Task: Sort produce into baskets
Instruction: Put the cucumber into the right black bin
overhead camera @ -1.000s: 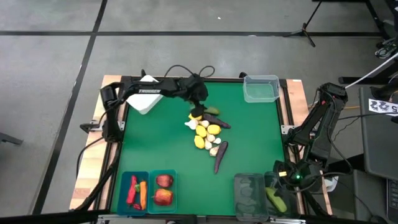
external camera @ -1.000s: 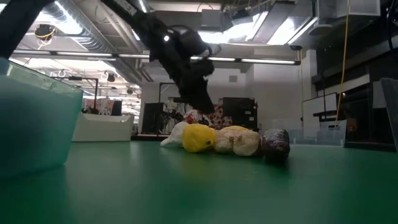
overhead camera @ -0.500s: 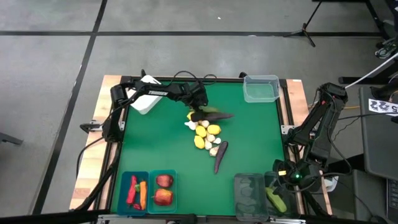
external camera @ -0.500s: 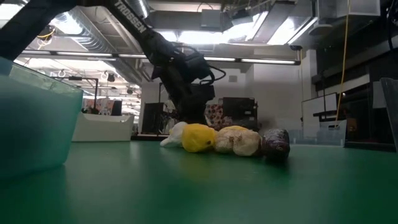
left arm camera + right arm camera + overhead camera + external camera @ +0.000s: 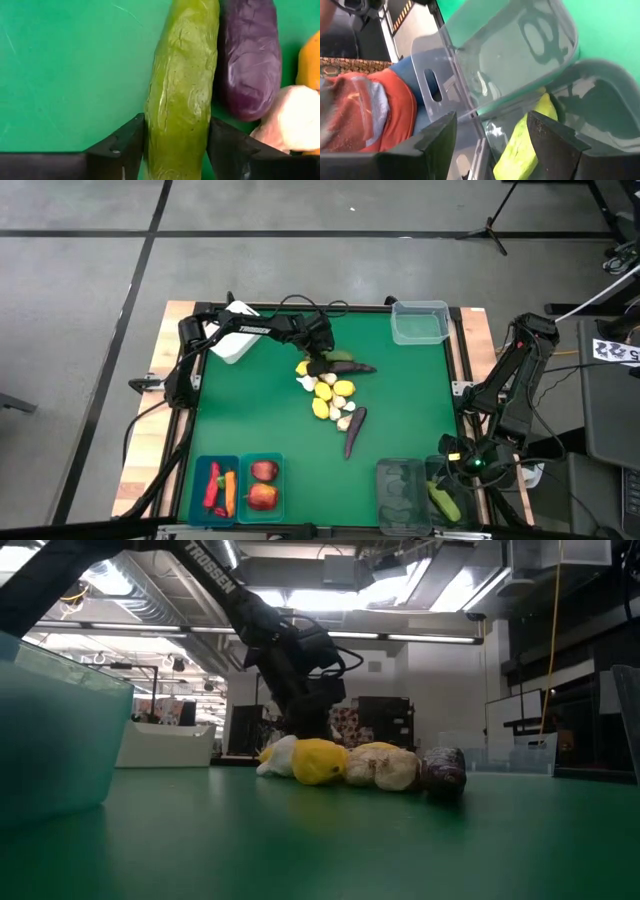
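I am bringing my left fingers (image 5: 176, 150) in around the cucumber (image 5: 182, 85), one on each flank of its near end, on the white-box (image 5: 232, 343) side of the pile (image 5: 333, 395). The cucumber is lying flat on the green desk (image 5: 400, 400), and an eggplant (image 5: 248, 57) is pressing along its near side, with a pale garlic bulb (image 5: 287, 117) just beyond that. To do this well, I judge I should be squeezing squarely across the cucumber's width, keeping the near finger clear of the eggplant, then lifting straight up so the neighbours are not dragged.

The cucumber is looking long, dull green and wrinkled, with a waxy sheen, fatter than the gap I am closing.

Further right, another eggplant (image 5: 354, 431) is lying on the pile's near edge. My right fingers (image 5: 490, 145) are waiting, spread fairly wide and empty, over the dark-tinted bins (image 5: 403, 492) at the desk's near right corner, where one cucumber (image 5: 525, 142) is already lying.
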